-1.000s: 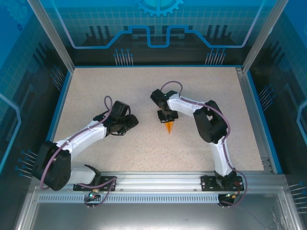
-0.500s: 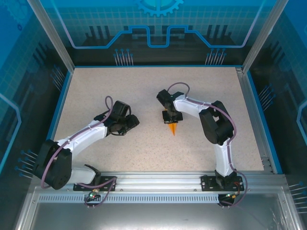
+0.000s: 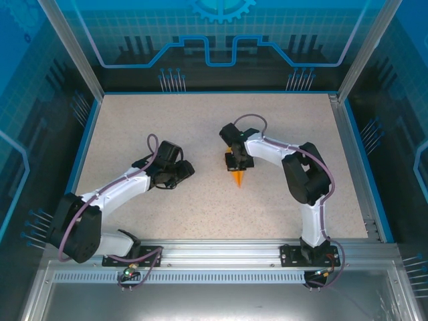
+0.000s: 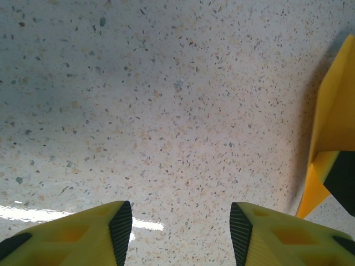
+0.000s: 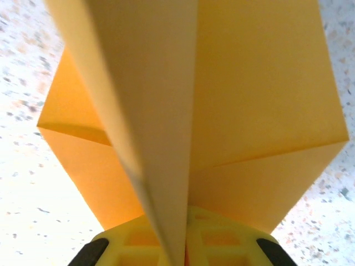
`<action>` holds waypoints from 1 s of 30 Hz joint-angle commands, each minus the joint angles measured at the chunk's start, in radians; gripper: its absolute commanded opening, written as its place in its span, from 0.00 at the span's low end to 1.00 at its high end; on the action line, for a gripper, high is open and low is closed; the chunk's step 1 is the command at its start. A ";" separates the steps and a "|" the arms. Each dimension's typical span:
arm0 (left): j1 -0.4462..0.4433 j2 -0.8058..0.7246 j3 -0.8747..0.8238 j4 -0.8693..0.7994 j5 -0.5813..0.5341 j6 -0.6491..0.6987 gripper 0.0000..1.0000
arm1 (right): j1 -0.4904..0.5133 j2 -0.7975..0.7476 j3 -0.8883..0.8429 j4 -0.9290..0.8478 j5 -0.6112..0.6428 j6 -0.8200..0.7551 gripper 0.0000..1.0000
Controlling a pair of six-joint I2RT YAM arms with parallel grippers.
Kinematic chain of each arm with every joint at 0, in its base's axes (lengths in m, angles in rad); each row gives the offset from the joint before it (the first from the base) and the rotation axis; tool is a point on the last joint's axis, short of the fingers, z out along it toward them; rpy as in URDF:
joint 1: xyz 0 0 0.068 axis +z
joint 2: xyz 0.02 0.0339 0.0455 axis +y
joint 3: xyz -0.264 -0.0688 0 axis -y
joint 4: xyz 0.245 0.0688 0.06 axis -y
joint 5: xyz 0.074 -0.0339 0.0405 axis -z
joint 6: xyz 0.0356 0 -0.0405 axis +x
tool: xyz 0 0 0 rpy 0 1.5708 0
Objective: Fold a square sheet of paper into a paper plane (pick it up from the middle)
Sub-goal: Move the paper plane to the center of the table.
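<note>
Folding looks finished: your small bright-orange paper dart (image 3: 238, 178), sharp-tipped with a centre ridge, is clenched by that ridge in the right jaws near the middle of the speckled worktop (image 3: 200, 120). Your left jaws hang parted and empty nearby. Against a second ago, the right arm (image 3: 294, 167) has nudged the dart slightly rightward; only setting it down seems left.

Just right of the middle of the top view, the paper plane (image 3: 238, 178) sits between the right fingers (image 5: 222, 244), its tip toward the lower edge. The left fingers (image 4: 72, 235) lie to its left, apart from it, over the bench (image 3: 200, 120).
</note>
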 commanded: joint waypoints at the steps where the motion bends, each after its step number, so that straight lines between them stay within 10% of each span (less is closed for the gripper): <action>1: 0.008 0.006 0.024 -0.005 0.019 0.015 0.53 | 0.001 0.026 0.000 0.006 -0.024 0.022 0.10; 8: 0.008 0.006 0.027 -0.016 0.013 0.024 0.53 | 0.017 0.086 0.028 -0.032 -0.020 0.023 0.15; 21: 0.008 -0.001 0.065 -0.040 -0.030 0.078 0.54 | -0.003 -0.253 -0.033 -0.025 0.021 -0.011 0.53; 30: 0.009 -0.073 0.055 -0.066 -0.143 0.133 0.57 | -0.009 -0.666 -0.279 0.064 0.336 -0.012 0.61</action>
